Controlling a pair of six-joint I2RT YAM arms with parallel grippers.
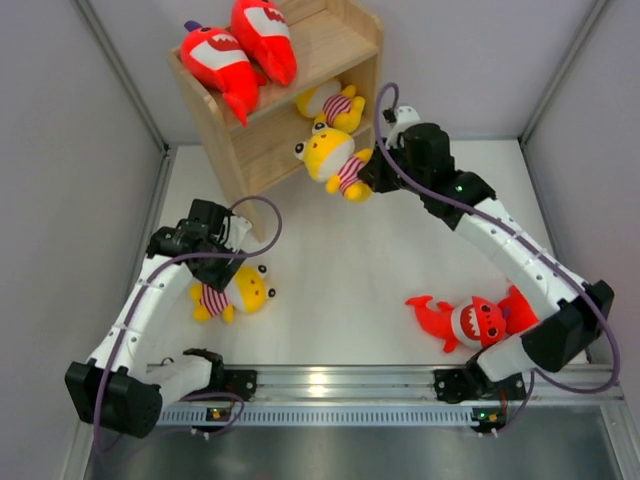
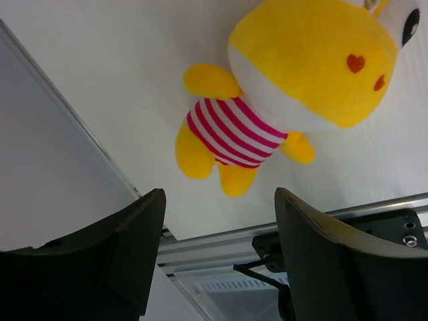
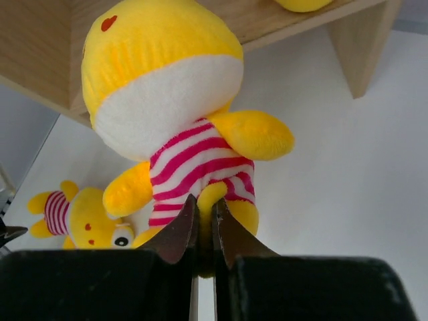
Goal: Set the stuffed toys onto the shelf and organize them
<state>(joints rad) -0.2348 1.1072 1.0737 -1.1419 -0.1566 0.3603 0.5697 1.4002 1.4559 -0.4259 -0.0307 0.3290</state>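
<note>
The wooden shelf [image 1: 262, 140] stands at the back left. Two red shark plushes [image 1: 222, 62] lie on its top tier, and one yellow striped plush [image 1: 335, 103] lies on the lower tier. My right gripper [image 1: 368, 172] is shut on the tail of a second yellow plush [image 1: 335, 157], held at the lower tier's front edge; it fills the right wrist view [image 3: 167, 100]. My left gripper [image 1: 222, 262] is open and empty, just above a third yellow plush [image 1: 235, 293] lying on the table, seen in the left wrist view [image 2: 294, 87]. Another red shark [image 1: 465, 320] lies front right.
Grey walls [image 1: 70, 180] close in the table on both sides. A metal rail [image 1: 340, 380] with the arm bases runs along the near edge. The right arm's lower link [image 1: 545, 335] partly covers something red behind the front-right shark.
</note>
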